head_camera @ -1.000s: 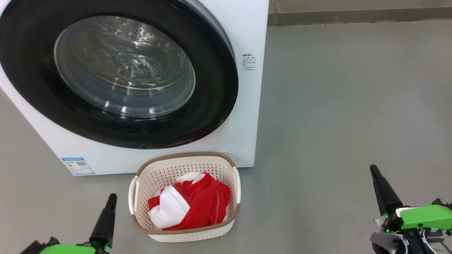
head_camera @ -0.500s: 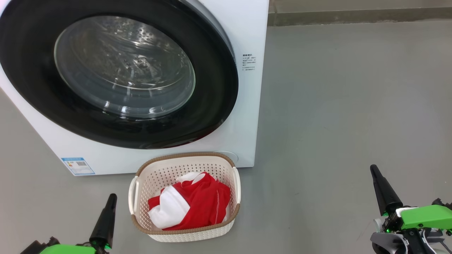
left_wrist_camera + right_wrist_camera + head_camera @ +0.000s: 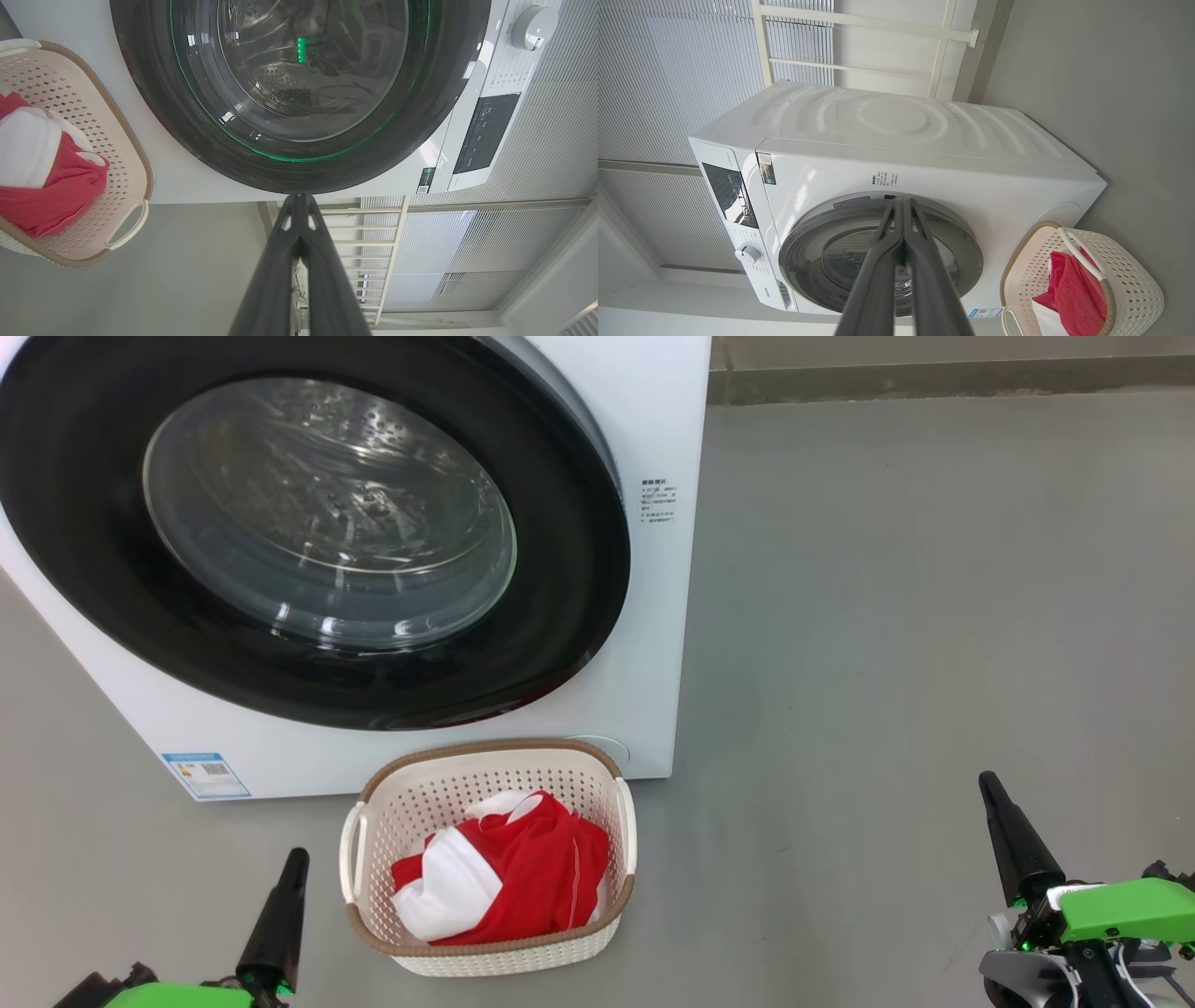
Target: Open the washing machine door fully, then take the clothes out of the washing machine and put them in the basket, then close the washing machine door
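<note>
The washing machine [image 3: 658,420] stands white at upper left, its black-rimmed washing machine door [image 3: 327,513] lying shut against the front. In front of it the cream basket [image 3: 485,751] sits on the floor with the red and white clothes [image 3: 527,877] inside. My left gripper [image 3: 295,857] rests shut at lower left, just left of the basket. My right gripper [image 3: 988,784] is shut at lower right, far from it. The left wrist view shows the door [image 3: 299,70], basket [image 3: 119,140] and clothes [image 3: 46,196] beyond the left gripper [image 3: 299,198]. The right wrist view shows the machine [image 3: 924,140], basket [image 3: 1134,280] and right gripper [image 3: 901,201].
Grey floor [image 3: 934,616] stretches to the right of the machine, with a wall skirting [image 3: 934,378] at the back. A control panel [image 3: 486,133] and knob [image 3: 532,21] sit on the machine's front. A white railing [image 3: 859,23] and blinds stand behind it.
</note>
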